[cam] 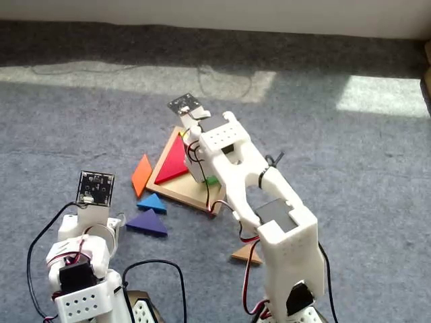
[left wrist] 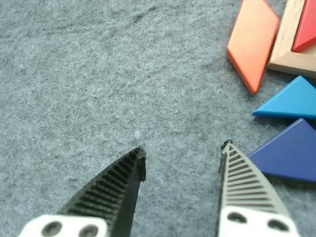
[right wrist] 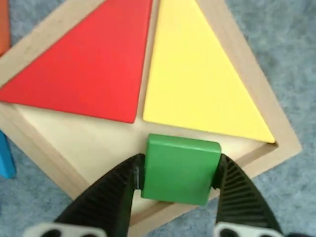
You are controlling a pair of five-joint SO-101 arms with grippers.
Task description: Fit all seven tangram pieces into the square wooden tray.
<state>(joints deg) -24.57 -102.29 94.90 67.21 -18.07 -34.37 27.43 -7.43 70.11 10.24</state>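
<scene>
The grey carpet is sunlit in patches. The tray is half hidden by the right arm; a green square is being released over it by the right pincer; the left pincer is open

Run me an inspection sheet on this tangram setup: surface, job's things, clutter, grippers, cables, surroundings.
Surface: grey carpet, sunlit patches at the far side.
Job's things: square wooden tray holds red triangle and yellow triangle; green square at its near edge; orange parallelogram, light blue triangle, dark blue triangle and tan triangle lie outside on the carpet.
Clutter: nothing seen.
Grippers: left gripper open above bare carpet; right gripper opening around green square.
Cables: black cable loops beside the left arm's base; red wires run along the right arm.
Surroundings: pale wall along the far edge.
</scene>
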